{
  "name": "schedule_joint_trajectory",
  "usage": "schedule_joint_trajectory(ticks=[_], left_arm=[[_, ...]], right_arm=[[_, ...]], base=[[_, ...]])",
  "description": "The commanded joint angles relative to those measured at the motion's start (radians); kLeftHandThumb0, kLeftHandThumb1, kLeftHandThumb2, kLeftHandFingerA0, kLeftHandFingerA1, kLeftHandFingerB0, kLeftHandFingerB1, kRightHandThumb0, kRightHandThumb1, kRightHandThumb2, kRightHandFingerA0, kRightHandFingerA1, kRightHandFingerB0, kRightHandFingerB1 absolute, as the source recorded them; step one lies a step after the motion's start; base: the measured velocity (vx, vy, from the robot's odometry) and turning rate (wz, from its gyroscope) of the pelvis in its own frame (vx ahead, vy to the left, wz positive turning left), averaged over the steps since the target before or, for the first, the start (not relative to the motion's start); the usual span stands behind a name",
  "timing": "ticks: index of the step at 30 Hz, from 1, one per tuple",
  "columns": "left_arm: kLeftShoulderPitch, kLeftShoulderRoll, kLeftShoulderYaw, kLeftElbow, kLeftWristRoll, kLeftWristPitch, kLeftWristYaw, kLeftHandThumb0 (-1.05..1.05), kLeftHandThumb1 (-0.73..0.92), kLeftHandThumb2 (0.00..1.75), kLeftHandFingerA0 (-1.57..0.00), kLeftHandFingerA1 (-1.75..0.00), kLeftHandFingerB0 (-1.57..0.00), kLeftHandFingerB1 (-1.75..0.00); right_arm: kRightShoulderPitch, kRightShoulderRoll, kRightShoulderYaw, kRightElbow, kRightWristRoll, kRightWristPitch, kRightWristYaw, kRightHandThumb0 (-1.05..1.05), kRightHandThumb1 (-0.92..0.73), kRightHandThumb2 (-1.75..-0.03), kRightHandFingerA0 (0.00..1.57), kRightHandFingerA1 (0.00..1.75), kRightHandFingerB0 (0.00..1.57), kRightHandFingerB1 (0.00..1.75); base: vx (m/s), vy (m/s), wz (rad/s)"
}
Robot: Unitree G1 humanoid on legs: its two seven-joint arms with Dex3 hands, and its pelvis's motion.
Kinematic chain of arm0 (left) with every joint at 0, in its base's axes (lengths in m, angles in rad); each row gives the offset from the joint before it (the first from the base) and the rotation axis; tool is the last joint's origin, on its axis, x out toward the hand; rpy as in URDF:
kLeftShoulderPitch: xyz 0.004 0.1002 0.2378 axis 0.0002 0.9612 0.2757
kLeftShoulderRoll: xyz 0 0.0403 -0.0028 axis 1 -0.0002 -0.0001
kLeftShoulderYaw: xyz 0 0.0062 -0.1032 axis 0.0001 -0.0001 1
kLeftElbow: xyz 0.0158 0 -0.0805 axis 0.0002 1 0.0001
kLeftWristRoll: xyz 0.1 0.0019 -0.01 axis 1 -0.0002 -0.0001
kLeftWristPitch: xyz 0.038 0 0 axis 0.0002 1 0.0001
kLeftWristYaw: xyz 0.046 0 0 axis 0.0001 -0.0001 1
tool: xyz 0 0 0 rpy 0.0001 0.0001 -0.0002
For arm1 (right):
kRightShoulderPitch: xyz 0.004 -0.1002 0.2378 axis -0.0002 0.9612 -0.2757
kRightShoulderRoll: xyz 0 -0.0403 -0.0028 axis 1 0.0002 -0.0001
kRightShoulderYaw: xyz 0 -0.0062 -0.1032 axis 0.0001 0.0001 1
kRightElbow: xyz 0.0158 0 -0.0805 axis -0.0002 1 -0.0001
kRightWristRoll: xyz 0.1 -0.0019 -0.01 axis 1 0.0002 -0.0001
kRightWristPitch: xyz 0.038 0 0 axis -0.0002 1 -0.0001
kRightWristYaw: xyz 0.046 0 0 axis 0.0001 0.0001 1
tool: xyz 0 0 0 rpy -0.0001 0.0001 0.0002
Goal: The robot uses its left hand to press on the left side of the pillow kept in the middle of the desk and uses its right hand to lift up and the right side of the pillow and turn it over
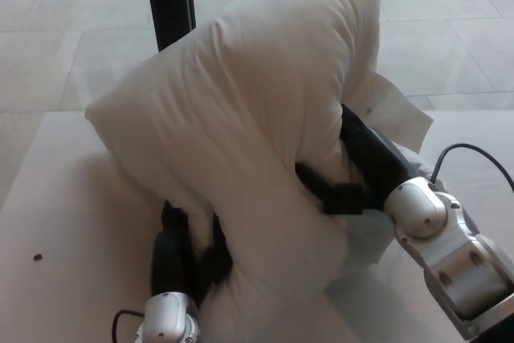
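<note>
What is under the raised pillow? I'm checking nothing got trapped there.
Under the pillow, the left hand and right hand show, each partly buried. The desk beneath it is covered.

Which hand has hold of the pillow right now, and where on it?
The right hand grips the pillow at its raised right side, fingers dug into the fabric. The left hand presses into its lower left edge; whether it grips there cannot be told.

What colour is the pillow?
Plain off-white pillow, no pattern; it shows in the head view.
</note>
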Motion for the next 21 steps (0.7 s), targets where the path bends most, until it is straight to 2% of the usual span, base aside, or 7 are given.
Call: schedule_joint_trajectory(ticks=[1,8,11,12,13,14,21], left_arm=[[0.131,-0.262,-0.198,0.231,-0.042,0.122,-0.136,-0.77,0.53,0.80,-0.11,-0.69,0.00,0.00],[0.111,-0.251,-0.229,0.232,-0.027,0.119,-0.146,-0.80,0.68,0.60,-0.15,-0.84,0.00,-0.05],[0.089,-0.248,-0.234,0.232,-0.026,0.114,-0.149,-0.93,0.57,0.98,-0.17,-0.70,0.00,-0.08],[0.079,-0.241,-0.242,0.227,-0.013,0.109,-0.141,-0.90,0.55,0.98,-0.22,-0.72,0.00,-0.10],[0.063,-0.209,-0.259,0.198,0.002,0.116,-0.154,-0.86,0.70,0.62,-0.18,-0.75,0.00,-0.08],[0.025,-0.149,-0.286,0.127,0.036,0.172,-0.150,-0.88,0.62,1.00,-0.27,-0.64,0.00,-0.08],[-0.051,-0.022,-0.129,0.107,-0.006,0.140,-0.147,-0.49,0.84,0.68,-0.19,-0.81,-0.08,-0.23]], right_arm=[[0.129,0.247,0.485,0.089,0.105,-0.001,0.442,-0.67,-0.56,-0.57,0.35,0.82,0.32,0.52],[0.189,0.222,0.368,0.038,0.123,-0.026,0.343,-0.69,-0.58,-0.58,0.17,0.70,0.24,0.51],[0.230,0.223,0.277,0.001,0.150,-0.049,0.285,-0.70,-0.57,-0.59,0.56,1.36,0.24,0.48],[0.228,0.218,0.260,-0.014,0.146,-0.043,0.272,-0.76,-0.46,-0.87,0.51,1.00,0.18,0.53],[0.223,0.214,0.200,-0.047,0.181,-0.016,0.270,-0.71,-0.60,-0.58,0.21,0.78,0.24,0.45],[0.205,0.198,0.100,-0.105,0.226,0.007,0.263,-0.65,-0.59,-0.58,0.31,0.71,0.25,0.41],[0.130,0.071,-0.147,-0.251,0.279,0.097,0.296,-0.74,-0.47,-0.86,0.18,0.58,0.06,0.43]], base=[[0.00,0.000,0.00],[0.00,0.000,0.00],[0.00,0.000,0.00],[0.00,0.000,0.00],[0.00,0.000,0.00],[0.00,0.000,0.00],[0.00,0.000,0.00]])
